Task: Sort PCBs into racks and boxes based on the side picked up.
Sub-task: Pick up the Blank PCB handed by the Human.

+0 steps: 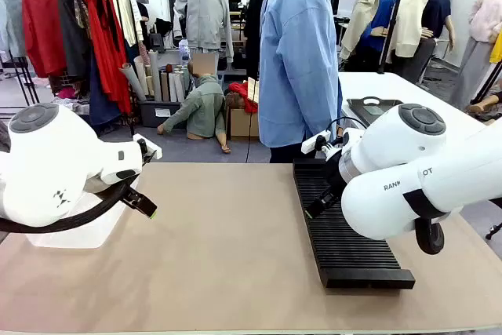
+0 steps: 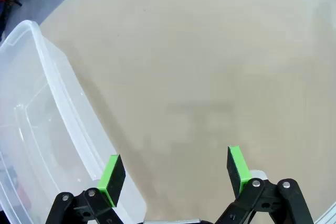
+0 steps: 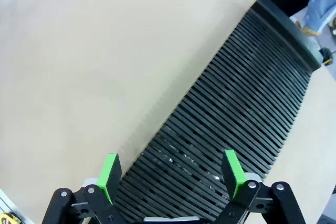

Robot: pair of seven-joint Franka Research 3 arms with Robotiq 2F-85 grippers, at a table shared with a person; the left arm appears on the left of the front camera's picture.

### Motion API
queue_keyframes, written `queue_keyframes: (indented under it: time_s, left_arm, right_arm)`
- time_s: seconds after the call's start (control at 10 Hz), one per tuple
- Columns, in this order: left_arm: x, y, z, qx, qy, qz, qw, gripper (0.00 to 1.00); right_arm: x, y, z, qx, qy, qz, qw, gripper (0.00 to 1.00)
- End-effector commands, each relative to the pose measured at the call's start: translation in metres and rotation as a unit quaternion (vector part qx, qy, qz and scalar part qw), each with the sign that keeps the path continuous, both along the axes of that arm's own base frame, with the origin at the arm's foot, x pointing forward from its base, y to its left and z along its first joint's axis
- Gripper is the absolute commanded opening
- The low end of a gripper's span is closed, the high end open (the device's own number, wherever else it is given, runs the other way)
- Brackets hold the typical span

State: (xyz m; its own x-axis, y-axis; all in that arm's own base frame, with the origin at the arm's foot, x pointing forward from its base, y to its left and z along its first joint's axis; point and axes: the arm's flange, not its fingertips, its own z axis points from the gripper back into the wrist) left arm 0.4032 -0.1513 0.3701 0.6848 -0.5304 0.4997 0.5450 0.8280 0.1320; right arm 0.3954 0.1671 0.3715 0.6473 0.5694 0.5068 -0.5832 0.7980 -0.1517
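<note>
Tan table (image 1: 235, 264), one rack (image 1: 345, 245), seemingly one box (image 2: 73, 109)

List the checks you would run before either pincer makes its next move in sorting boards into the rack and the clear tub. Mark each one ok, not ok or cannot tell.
1. Left pincer open and holding nothing: ok.
2. Right pincer open and holding nothing: ok.
3. Right pincer positioned above the rack: ok.
4. Rack slots under the right pincer free of boards: ok.
5. Clear tub close beside the left pincer, open side up: ok.
6. Hands of the person at the far side kept away from the arms: cannot tell, as the right arm hides them.
</note>
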Motion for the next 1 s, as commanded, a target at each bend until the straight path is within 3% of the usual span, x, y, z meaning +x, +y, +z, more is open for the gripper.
queue_keyframes:
  time_s: [0.0,0.9]
  left_arm:
    - [-0.0001,0.0,0.0001,0.0,0.0,0.0,1.0,1.0]
    - [0.0,0.0,0.0,0.0,0.0,0.0,1.0,1.0]
  right_arm:
    - [0.0,0.0,0.0,0.0,0.0,0.0,1.0,1.0]
    - [0.0,0.0,0.0,0.0,0.0,0.0,1.0,1.0]
